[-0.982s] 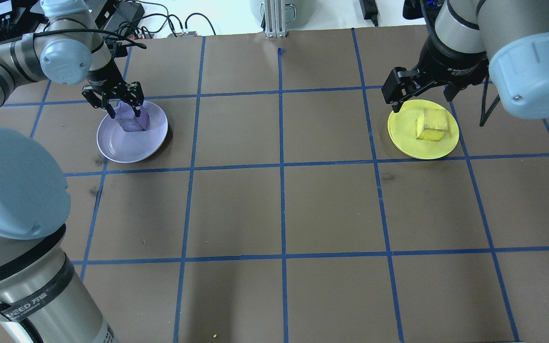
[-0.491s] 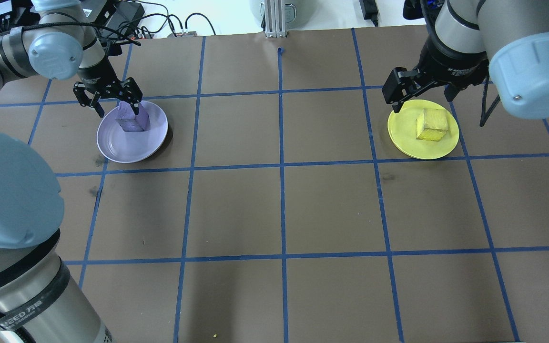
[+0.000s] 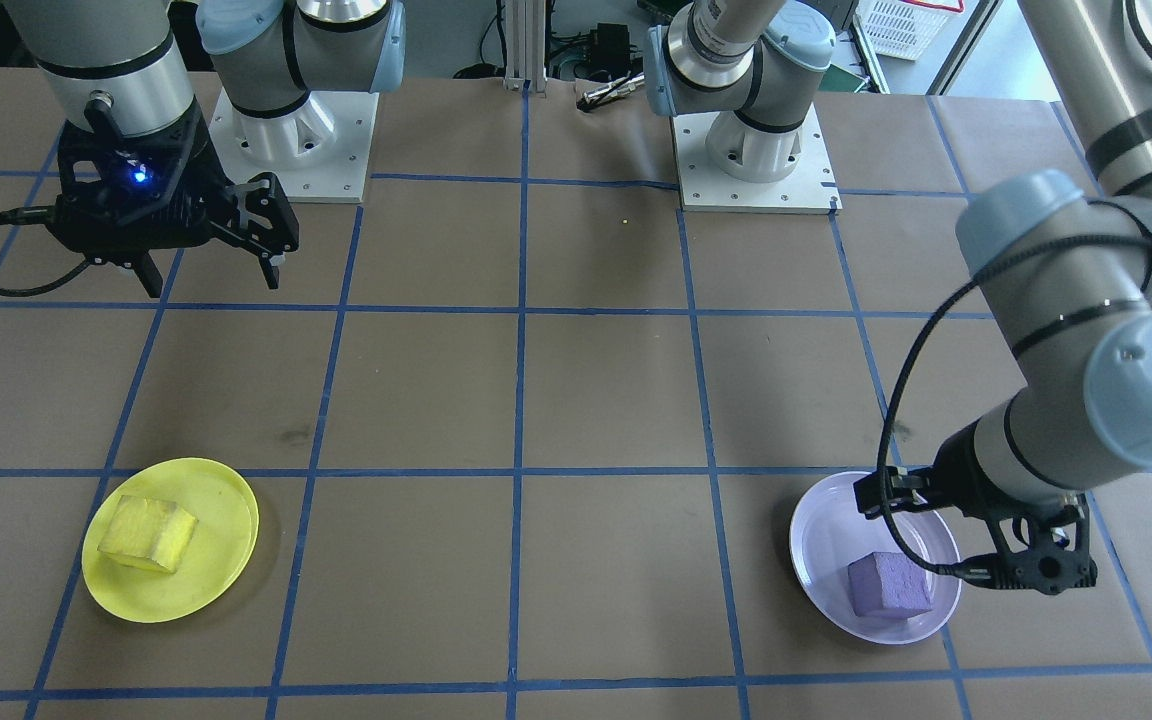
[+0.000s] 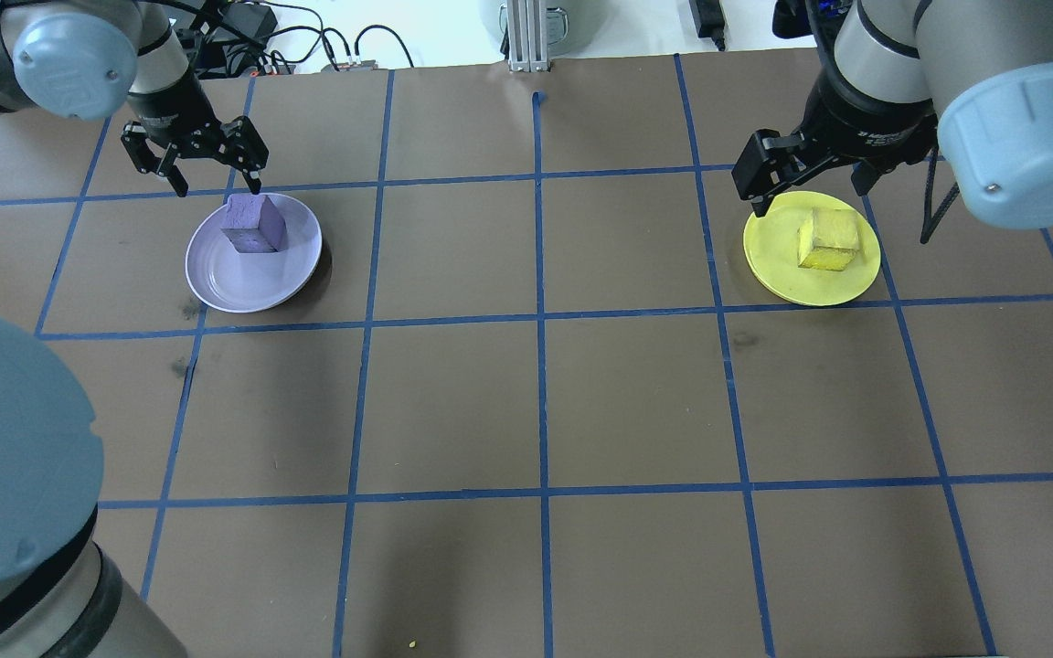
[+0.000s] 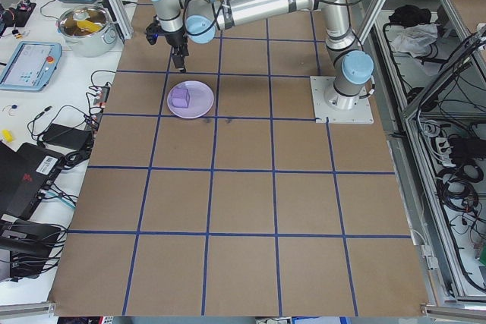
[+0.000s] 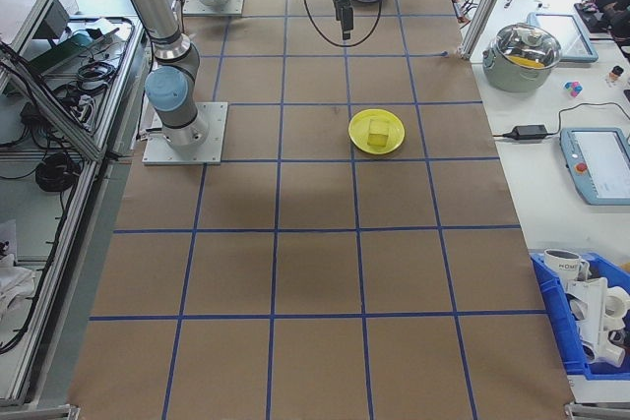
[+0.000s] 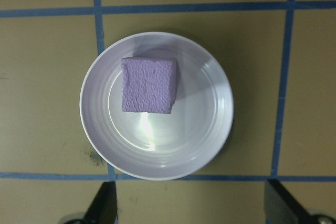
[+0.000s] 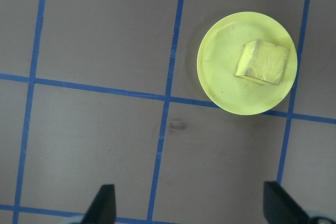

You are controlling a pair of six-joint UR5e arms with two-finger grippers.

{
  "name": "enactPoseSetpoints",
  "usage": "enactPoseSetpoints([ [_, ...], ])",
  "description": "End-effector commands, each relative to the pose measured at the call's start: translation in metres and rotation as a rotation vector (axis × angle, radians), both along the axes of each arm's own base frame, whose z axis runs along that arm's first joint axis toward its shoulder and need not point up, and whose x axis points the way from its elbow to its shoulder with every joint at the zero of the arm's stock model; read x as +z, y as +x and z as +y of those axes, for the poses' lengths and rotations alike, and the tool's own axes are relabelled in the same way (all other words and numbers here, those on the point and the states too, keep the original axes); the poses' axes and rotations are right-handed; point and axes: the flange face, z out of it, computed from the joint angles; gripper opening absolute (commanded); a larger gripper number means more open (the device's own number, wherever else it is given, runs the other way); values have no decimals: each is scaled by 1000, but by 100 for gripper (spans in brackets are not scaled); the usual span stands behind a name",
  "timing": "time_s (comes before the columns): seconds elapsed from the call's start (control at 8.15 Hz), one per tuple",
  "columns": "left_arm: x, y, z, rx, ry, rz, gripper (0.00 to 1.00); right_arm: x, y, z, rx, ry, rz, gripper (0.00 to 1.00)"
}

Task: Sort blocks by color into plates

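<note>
In lavender plate (image 7: 210, 145): matte pebbled purple block (image 7: 149, 85) | yellow plate (image 8: 220, 72): rough yellow block (image 8: 261, 62) | both grippers spread, empty

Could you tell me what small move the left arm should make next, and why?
Probably lift the left gripper clear and retreat toward its base. Its jaws are open and empty above the lavender plate, the purple block lies inside, and the yellow block sits in the yellow plate.

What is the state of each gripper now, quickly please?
Left gripper: open, holding nothing, above the purple block.
Right gripper: open, holding nothing.
</note>
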Motion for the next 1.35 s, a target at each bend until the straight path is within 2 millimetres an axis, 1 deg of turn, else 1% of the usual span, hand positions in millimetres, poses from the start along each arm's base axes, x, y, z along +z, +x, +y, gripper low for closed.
enactPoseSetpoints([
  [0.0,98,-72,58,-7,-95,-23,100,0,0,0,0,0,0,100],
  [0.12,128,-90,83,-15,-114,-26,100,0,0,0,0,0,0,100],
  [0.25,157,-102,104,-22,-159,-27,100,-1,0,0,0,1,0,100],
  [0.37,176,-104,122,-26,-187,-24,100,0,0,0,0,0,0,100],
  [0.49,185,-105,139,-34,-193,-23,100,-1,0,0,1,1,2,100],
  [0.74,185,-107,171,-37,-190,-10,100,-1,0,0,1,3,2,100],
  [0.86,191,-108,189,-40,-190,-9,100,-1,0,0,0,3,0,100],
  [0.98,184,-108,205,-42,-159,-10,100,-1,0,0,0,3,2,100],
  [1.23,166,-107,208,-56,-130,-18,100,-1,0,0,1,3,2,100],
])
